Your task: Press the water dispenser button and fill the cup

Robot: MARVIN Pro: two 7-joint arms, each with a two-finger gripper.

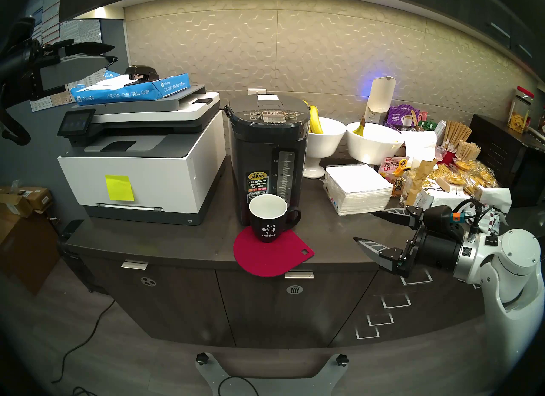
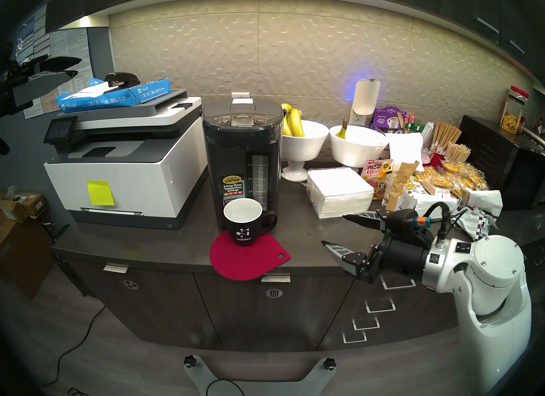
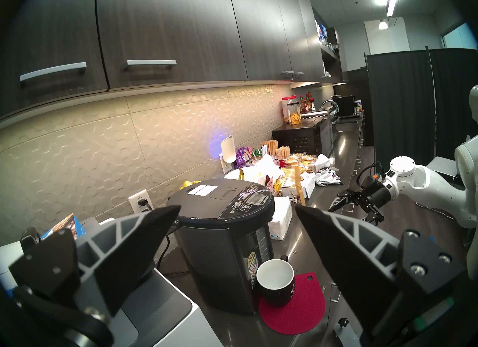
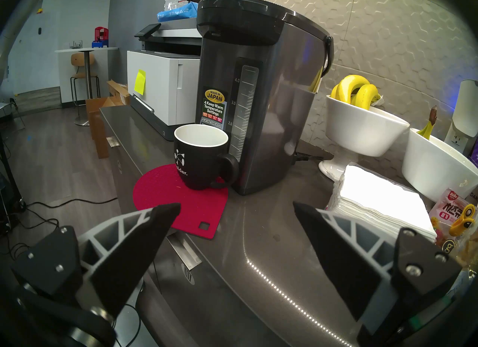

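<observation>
The dark grey water dispenser (image 1: 265,156) (image 2: 239,162) (image 3: 222,235) (image 4: 258,80) stands mid-counter. Its DISPENSE button (image 1: 272,112) (image 2: 242,116) sits on the top panel. The black cup (image 1: 268,221) (image 2: 243,224) (image 3: 275,284) (image 4: 201,162) is empty and stands on a red mat (image 1: 271,259) against the dispenser's front, handle to the right. My left gripper (image 1: 114,53) (image 2: 79,66) (image 3: 237,206) hangs open and empty, high and far left, above the printer. My right gripper (image 1: 363,226) (image 2: 332,229) (image 4: 236,204) is open and empty, low over the counter to the right of the cup.
A white-and-grey printer (image 1: 141,162) carrying a blue paper ream (image 1: 129,90) and a stapler stands left of the dispenser. To its right are white bowls (image 1: 326,134) with bananas, a napkin stack (image 1: 358,188) and snack packets (image 1: 460,177). Dark cabinets (image 3: 155,33) hang overhead.
</observation>
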